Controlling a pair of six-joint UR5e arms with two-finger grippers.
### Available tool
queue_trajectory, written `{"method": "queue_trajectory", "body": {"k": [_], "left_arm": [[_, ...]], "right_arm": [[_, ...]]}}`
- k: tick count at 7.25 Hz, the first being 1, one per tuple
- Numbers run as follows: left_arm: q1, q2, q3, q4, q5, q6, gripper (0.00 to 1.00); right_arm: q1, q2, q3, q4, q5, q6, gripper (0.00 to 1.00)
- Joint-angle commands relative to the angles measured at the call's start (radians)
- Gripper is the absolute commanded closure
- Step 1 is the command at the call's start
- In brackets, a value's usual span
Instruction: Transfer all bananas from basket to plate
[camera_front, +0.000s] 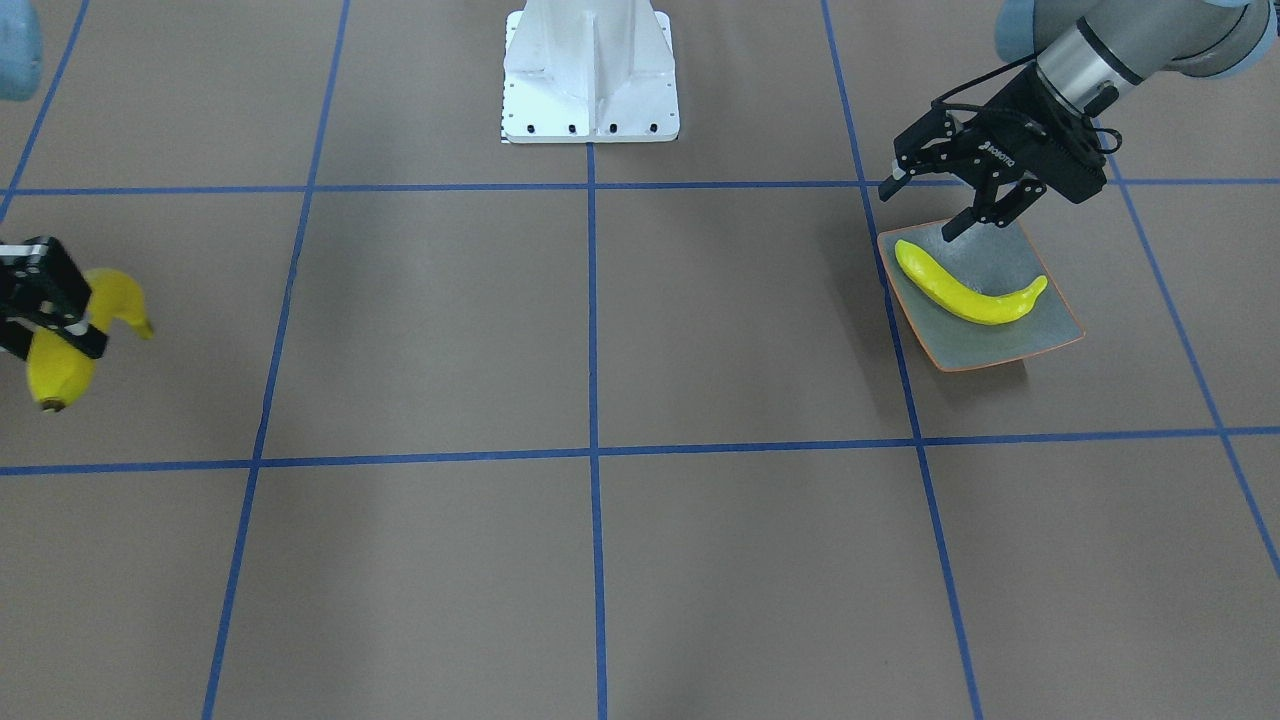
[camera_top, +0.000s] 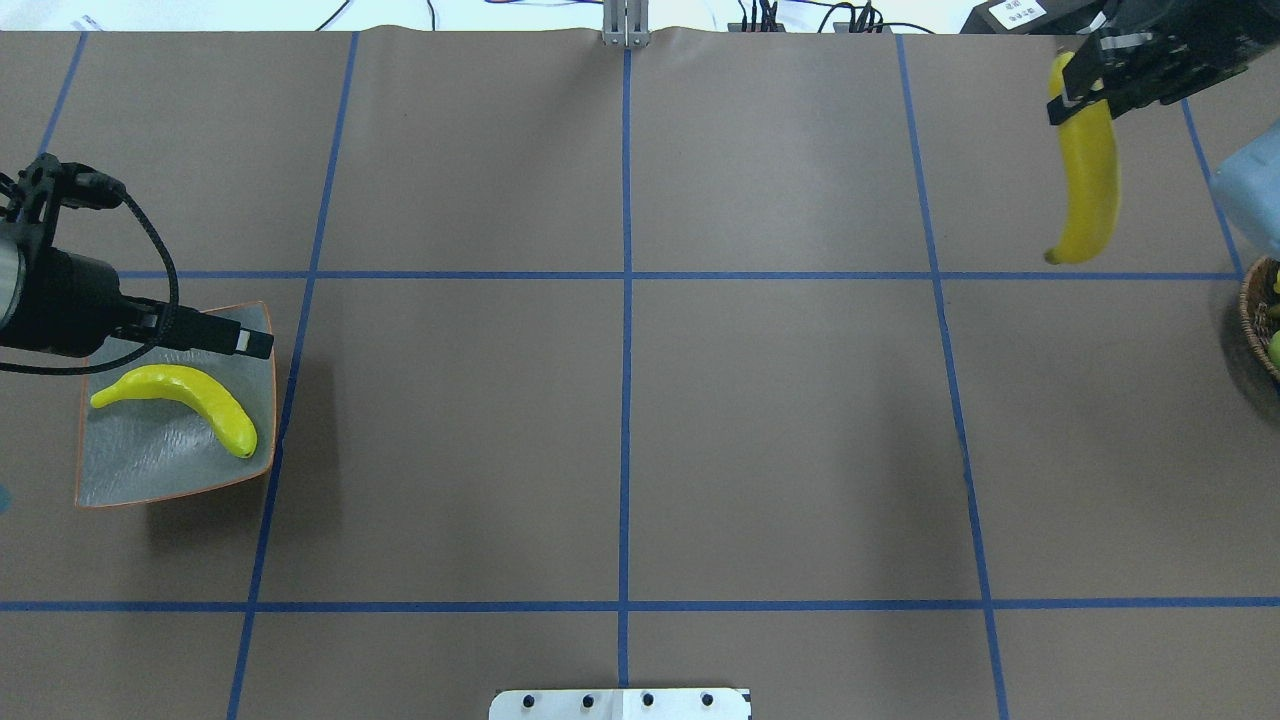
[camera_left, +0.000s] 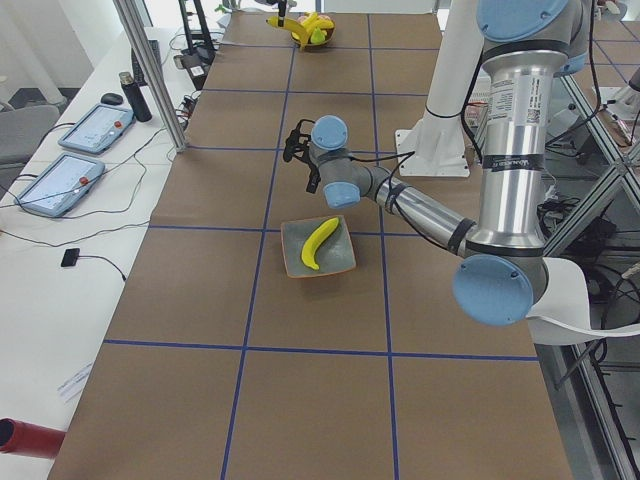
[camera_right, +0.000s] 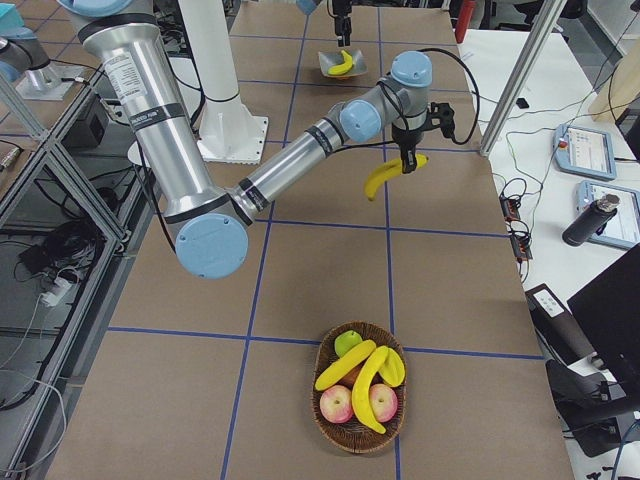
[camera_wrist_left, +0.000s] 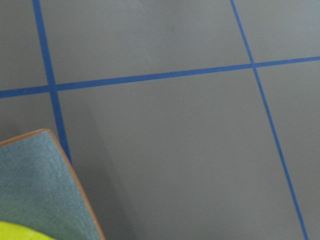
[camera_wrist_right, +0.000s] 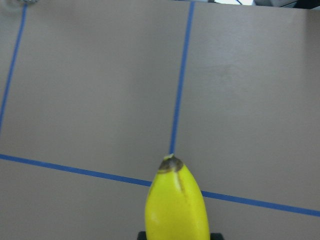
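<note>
Bottom of the right-side view, the basket (camera_right: 330, 420) holds more bananas (camera_right: 345, 366). Mid-frame, the right gripper (camera_right: 408, 165) clamps a hanging banana (camera_right: 383, 179) near its end; likely light, stiff, slick, safer mid-body. Top: one plated banana (camera_right: 343, 63) on the plate (camera_right: 324, 64), left gripper (camera_front: 920, 208) wide, empty.

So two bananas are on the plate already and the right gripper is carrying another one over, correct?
Not quite. The plate holds a single banana, not two, as the overhead exterior view shows. The right gripper is carrying a second banana, as you said.
</note>
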Motion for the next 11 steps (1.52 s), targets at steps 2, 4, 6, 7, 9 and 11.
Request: {"method": "queue_trajectory", "body": {"k": [2,4,6,7,9,11], "left_arm": [[0.006,-0.165,0.043,0.000,-0.006,-0.006,0.00],[0.026,-0.294,0.091,-0.003,-0.003,-0.124,0.00],[0.034,-0.334,0.078,-0.012,-0.003,-0.178,0.00],[0.049,-0.368,0.086,-0.052,0.000,-0.193,0.00],[0.068,-0.408,0.091,-0.063,0.000,-0.199,0.00],[0.104,-0.423,0.092,-0.068,0.001,-0.195,0.00]], "right_arm": [[-0.176,0.084,0.005,0.223,-0.096,0.518,1.00],[-0.338,0.185,0.008,0.223,-0.286,0.783,1.00],[-0.397,0.248,0.011,0.223,-0.325,0.897,1.00],[-0.438,0.270,0.008,0.223,-0.369,0.941,1.00],[-0.478,0.296,0.006,0.215,-0.383,0.986,1.00],[-0.507,0.324,0.008,0.215,-0.383,0.988,1.00]]}}
